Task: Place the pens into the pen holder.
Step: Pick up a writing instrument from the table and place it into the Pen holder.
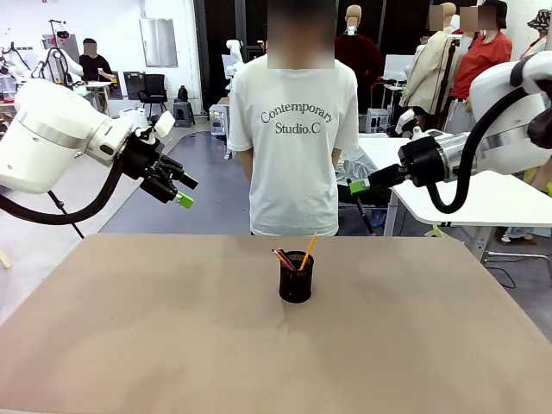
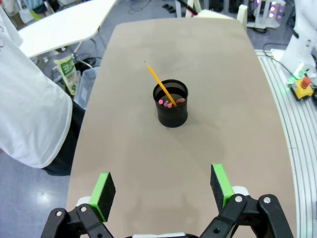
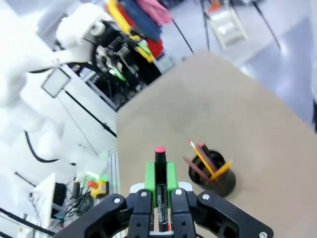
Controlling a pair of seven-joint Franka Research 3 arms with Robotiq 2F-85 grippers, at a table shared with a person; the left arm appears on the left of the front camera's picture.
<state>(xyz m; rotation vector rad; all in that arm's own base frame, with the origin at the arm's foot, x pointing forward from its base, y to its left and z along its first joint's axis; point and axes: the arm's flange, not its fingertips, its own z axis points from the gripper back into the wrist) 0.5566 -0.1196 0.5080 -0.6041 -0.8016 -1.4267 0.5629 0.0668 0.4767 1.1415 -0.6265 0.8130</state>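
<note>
Front view: "Contemporary Studio.C" shirt (image 1: pixel 293 155)

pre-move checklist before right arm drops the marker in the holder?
1. Right gripper shut on black marker: ok.
2. Pen holder upright on table: ok.
3. Room left in holder beside yellow pencil and the others: ok, gaps visible in the left wrist view.
4. Left gripper open, raised clear of holder: ok.
5. Marker above holder mouth: not ok, off to the side.
6. Person's hands clear: cannot tell.
</note>
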